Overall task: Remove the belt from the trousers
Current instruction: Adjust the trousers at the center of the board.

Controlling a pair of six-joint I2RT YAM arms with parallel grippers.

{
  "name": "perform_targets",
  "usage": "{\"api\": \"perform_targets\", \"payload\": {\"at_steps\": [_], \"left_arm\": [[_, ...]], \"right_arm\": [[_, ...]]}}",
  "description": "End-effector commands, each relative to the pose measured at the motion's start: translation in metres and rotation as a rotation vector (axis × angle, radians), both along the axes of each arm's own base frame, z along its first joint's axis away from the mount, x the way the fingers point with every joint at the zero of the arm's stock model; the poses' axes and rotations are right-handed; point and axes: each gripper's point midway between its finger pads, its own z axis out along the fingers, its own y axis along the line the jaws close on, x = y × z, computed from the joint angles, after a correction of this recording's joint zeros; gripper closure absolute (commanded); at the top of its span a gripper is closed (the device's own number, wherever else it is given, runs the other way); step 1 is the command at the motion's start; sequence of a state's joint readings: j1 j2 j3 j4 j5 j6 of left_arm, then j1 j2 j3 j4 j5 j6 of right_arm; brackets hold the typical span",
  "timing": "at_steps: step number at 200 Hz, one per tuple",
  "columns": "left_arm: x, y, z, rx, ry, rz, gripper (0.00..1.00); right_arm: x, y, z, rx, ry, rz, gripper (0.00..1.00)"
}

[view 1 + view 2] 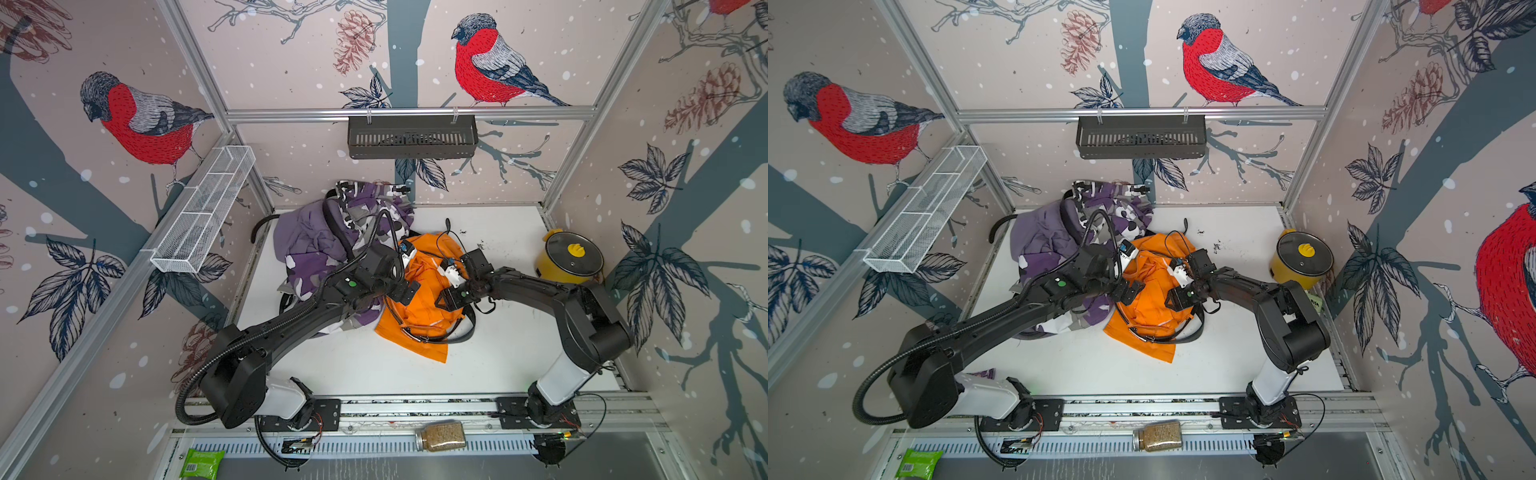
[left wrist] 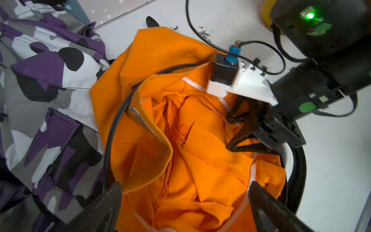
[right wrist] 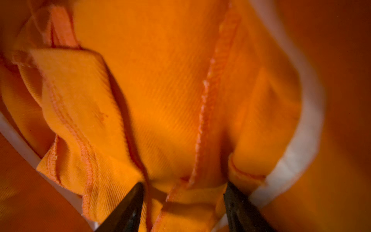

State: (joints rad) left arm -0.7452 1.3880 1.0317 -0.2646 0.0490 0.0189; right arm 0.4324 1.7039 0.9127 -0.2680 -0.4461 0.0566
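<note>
Top views: bright orange cloth trousers (image 1: 415,316) mid-desk (image 1: 507,357); black strap belt (image 1: 462,336) still round the waistband.
Left wrist: left jaws wide, empty, above waistband.
Right wrist: right jaws part-open, tips in orange cloth, gripping nothing.
Removal looks barely begun.

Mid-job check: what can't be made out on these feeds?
- Buckle of the belt: not found in any view; arms cover part of the orange trousers in both top views.
- Right wrist view: only blurred orange cloth; belt outside the frame.
- Right pincer: tips in folds; whether it grips is unclear.
- Lilac trousers: partly under camouflage trousers and left arm.
</note>
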Motion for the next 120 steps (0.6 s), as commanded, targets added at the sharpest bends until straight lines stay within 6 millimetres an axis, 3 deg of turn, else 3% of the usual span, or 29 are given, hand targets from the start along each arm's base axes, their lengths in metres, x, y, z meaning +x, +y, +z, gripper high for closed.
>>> {"api": "perform_targets", "payload": {"at_steps": [1,27,63,81,99,120], "left_arm": [[-0.021,0.015,-0.021,0.166,0.035,-0.051,0.02],[-0.036,0.012,-0.043,0.202,0.096,-0.083,0.02],[-0.023,0.010,-0.079,0.285,0.154,-0.034,0.02],[-0.016,0.007,-0.085,0.307,0.166,-0.013,0.05],[-0.009,0.007,-0.074,0.272,0.133,0.028,0.05],[-0.004,0.016,-0.063,0.250,0.099,0.085,0.05]], "right_arm": [[-0.001,-0.026,-0.019,-0.100,0.065,-0.081,0.36],[0.008,-0.040,-0.015,-0.164,0.045,-0.084,0.35],[0.016,-0.049,-0.011,-0.217,0.023,-0.072,0.34],[0.008,-0.027,0.016,-0.187,-0.074,0.025,0.29],[-0.009,0.003,0.051,-0.165,-0.216,0.131,0.21],[-0.033,0.025,0.074,-0.126,-0.274,0.200,0.15]]}}
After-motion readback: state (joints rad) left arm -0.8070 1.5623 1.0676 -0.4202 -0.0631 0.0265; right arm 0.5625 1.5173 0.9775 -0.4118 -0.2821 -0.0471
